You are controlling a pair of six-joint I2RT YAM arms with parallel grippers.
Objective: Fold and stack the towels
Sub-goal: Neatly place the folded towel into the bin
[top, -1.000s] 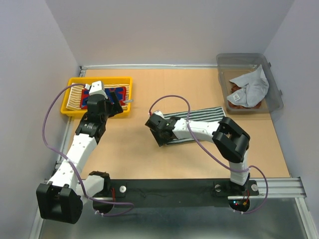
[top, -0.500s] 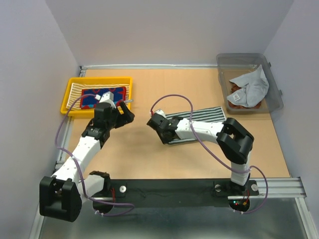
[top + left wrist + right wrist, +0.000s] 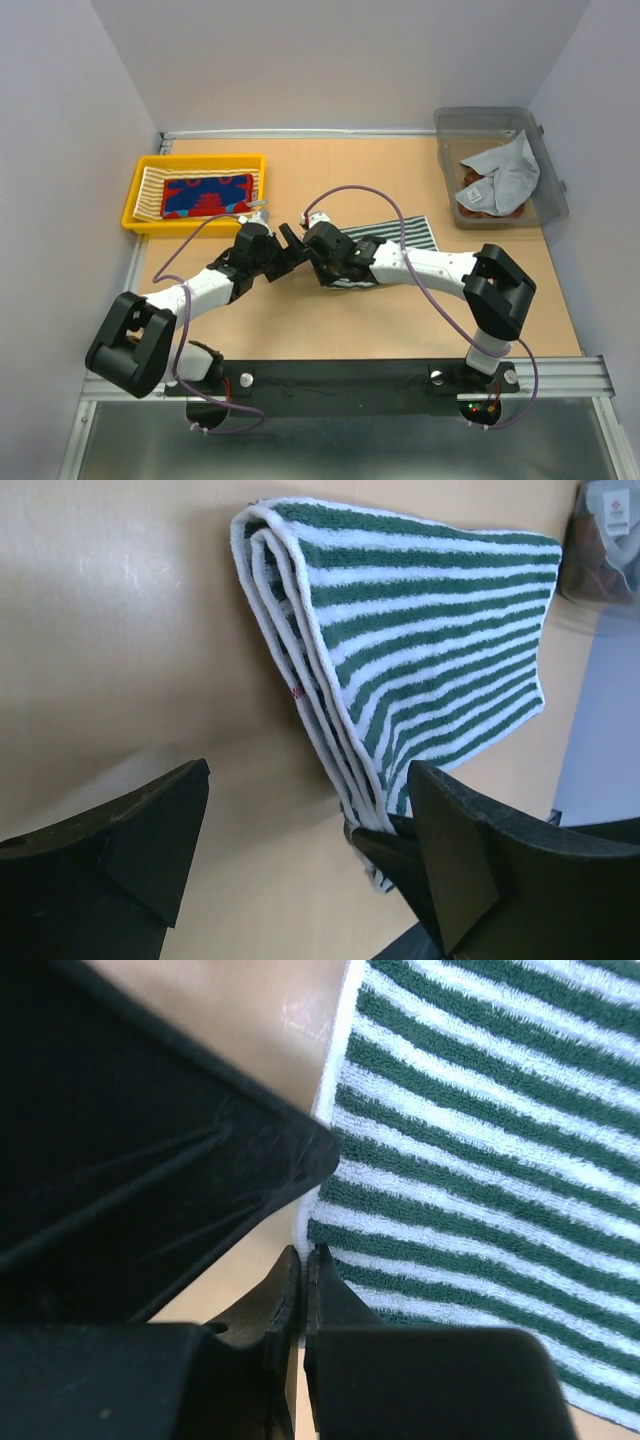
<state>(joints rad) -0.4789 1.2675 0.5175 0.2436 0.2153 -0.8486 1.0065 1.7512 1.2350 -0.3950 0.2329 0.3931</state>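
A dark-and-white striped towel (image 3: 400,236) lies folded in the middle of the table. It also shows in the left wrist view (image 3: 420,630) and the right wrist view (image 3: 480,1110). My right gripper (image 3: 320,250) (image 3: 305,1260) is shut on the towel's left edge. My left gripper (image 3: 290,245) (image 3: 310,770) is open, its fingers either side of that same end, close to the right gripper's fingers (image 3: 400,852). A red-blue patterned towel (image 3: 207,195) lies on a yellow-cream striped towel (image 3: 150,185) in the yellow tray (image 3: 135,222).
A clear bin (image 3: 548,205) at the back right holds a crumpled grey towel (image 3: 505,175) on a rust-brown one (image 3: 480,208). The two arms nearly touch at the table's middle. Walls close the left, back and right sides.
My left arm has swung from over the yellow tray to the striped towel's left end, leaving the red-blue towel in the tray. My right gripper has closed on the striped towel.
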